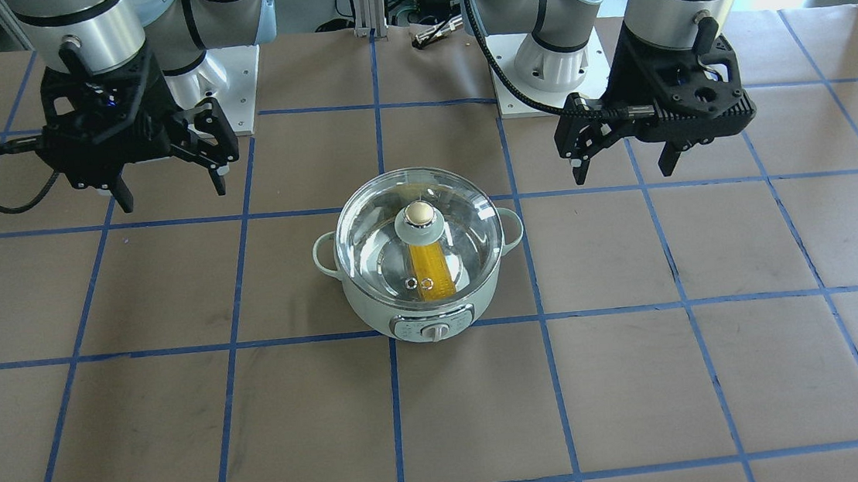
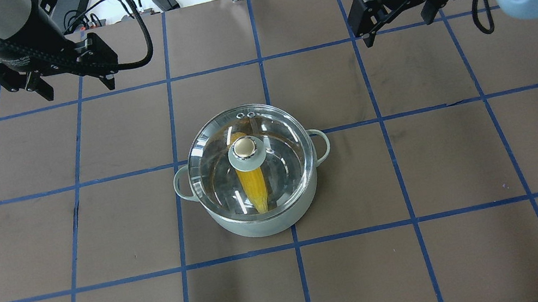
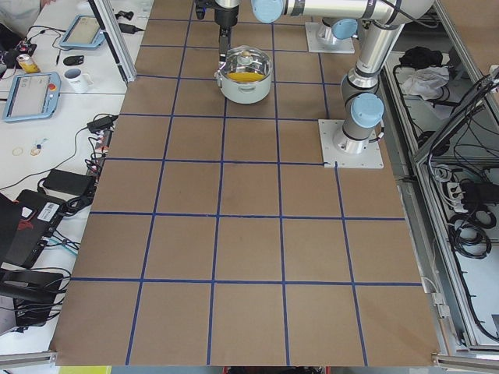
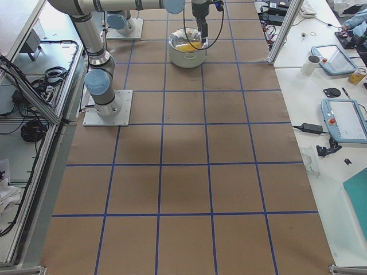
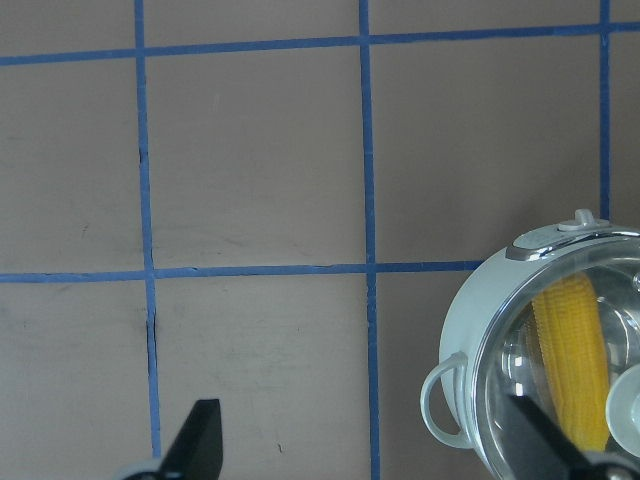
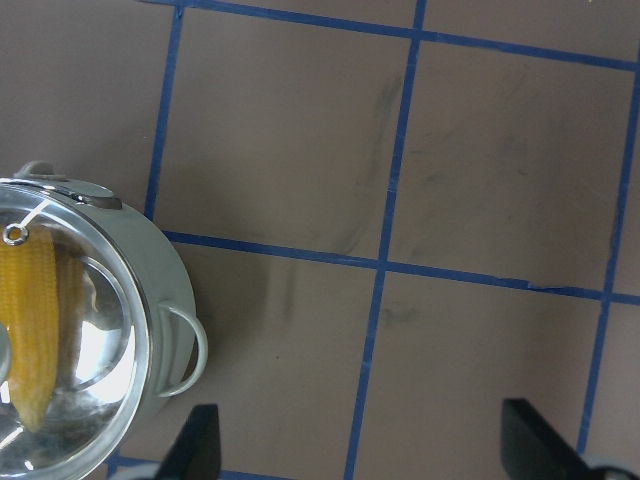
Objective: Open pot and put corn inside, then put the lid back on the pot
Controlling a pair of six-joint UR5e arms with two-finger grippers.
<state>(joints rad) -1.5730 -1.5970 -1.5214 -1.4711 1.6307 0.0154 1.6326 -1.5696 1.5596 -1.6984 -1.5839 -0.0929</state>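
Apparently, little is left to be done. Toward the operators' edge of the table [image 1: 183, 449], only brown paper crossed by blue tape lines [image 1: 396, 415] is seen. Near the middle of the table, about midway between its left and right edges, the pot [image 1: 362, 297] is placed, with its control knob [image 1: 435, 333] turned to the operators' edge. The lid [image 1: 366, 235] is seated on the pot and looks level, as far as can be judged. Through the lid the corn [image 1: 434, 270] is seen lying inside the pot, its length running from the operators' edge toward the robot's edge.

About in line with the pot, between the operators' edge and the robot's edge, both grippers are held above the table, well apart from the pot, one on each side. The left gripper [image 1: 622, 171] is spread wide and nothing is held in it. The right gripper [image 1: 172, 197] is likewise spread and empty.

It is judged that the opening, the putting in of the corn and the closing are all done. Whether the lid is fully settled cannot be confirmed.
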